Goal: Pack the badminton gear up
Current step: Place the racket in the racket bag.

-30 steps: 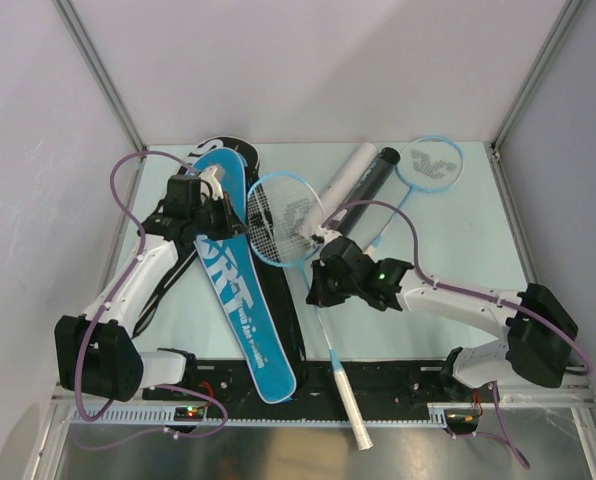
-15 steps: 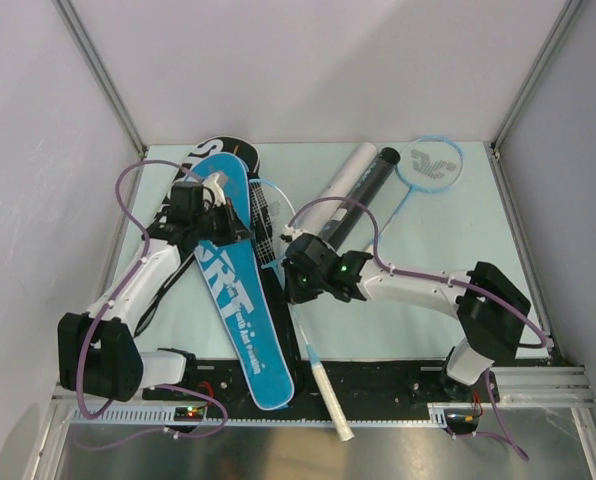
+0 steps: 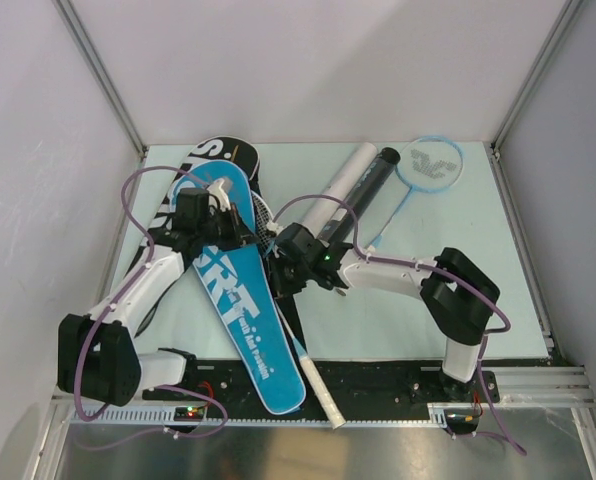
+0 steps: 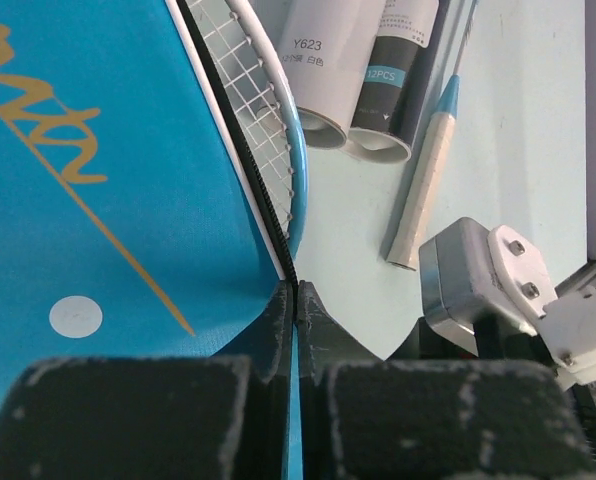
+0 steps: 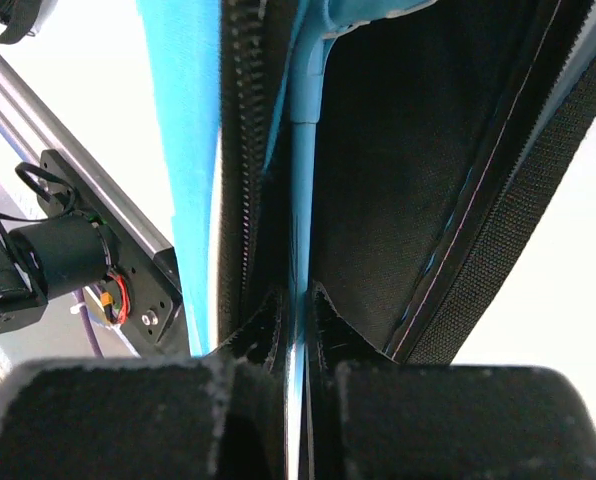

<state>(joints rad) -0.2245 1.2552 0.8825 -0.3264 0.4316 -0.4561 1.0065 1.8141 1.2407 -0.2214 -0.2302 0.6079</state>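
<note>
Between the shut tips of the right claw [image 5: 296, 300] runs a racket [image 5: 300, 200], head partly inside the blue cover [image 4: 78, 200] whose edge the left claw [image 4: 295, 300] pinches; beyond, a second racket [image 3: 430, 163] and tubes [image 3: 350, 180] lie unpacked

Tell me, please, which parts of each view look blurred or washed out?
Top external: evenly lit and sharp across the blue cover. Left wrist: the left end effector is blurred, while the white tube label reads sharply. Right wrist: the right end effector is blurred, and the table is washed out to white.
</note>
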